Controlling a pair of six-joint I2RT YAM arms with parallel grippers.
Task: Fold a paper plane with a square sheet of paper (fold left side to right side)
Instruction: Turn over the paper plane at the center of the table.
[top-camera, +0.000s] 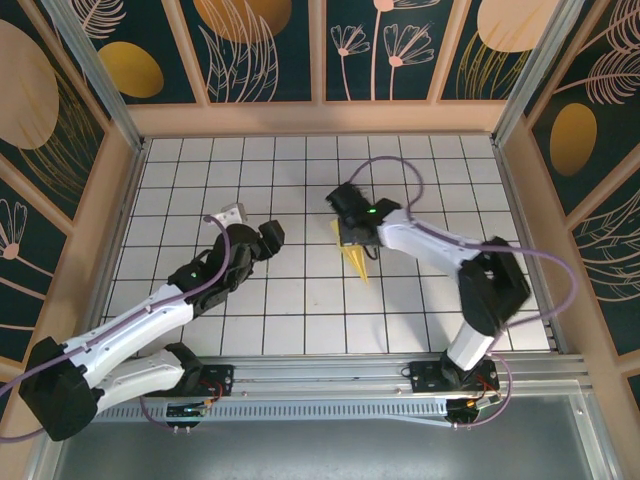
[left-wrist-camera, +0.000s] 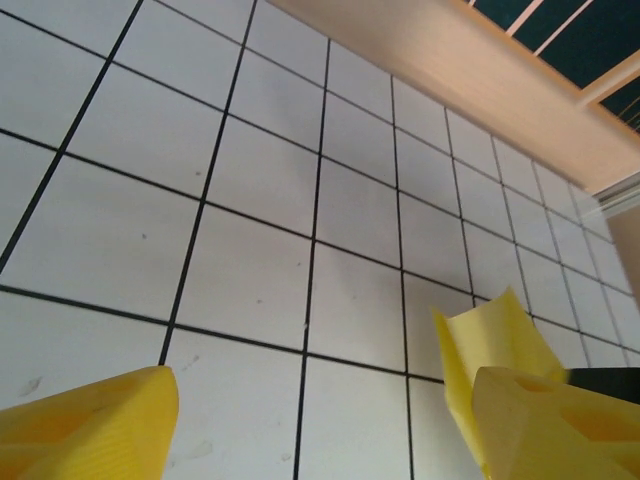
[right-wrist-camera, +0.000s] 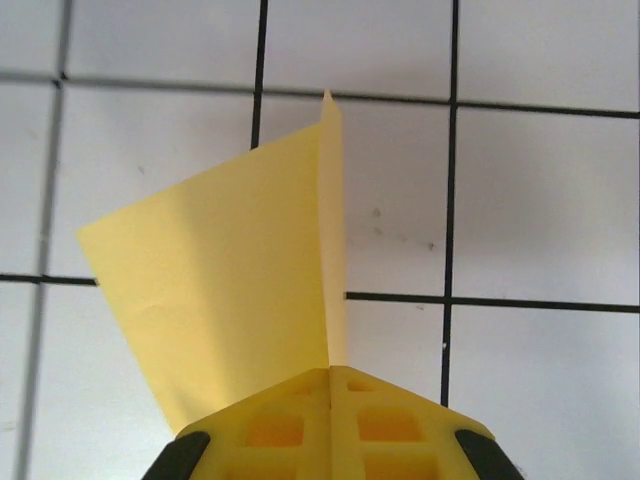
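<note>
right gripper (top-camera: 352, 238) pinches the paper plane (top-camera: 357, 262) near the bench (top-camera: 300, 300) middle; left gripper (top-camera: 238, 214) sits apart, just left of the middle.

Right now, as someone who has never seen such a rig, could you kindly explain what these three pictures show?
Two robot arms are bolted at the near edge of a white tiled table. The overhead picture comes from a fixed camera above and behind them; the other two come from cameras on each wrist.

The right gripper is shut on the paper plane, a folded pale-yellow sheet whose pointed end shows in the overhead view.

The left gripper is open and holds nothing. Its yellow fingers frame its own view, with the paper peeking out beyond the right-hand one.
</note>
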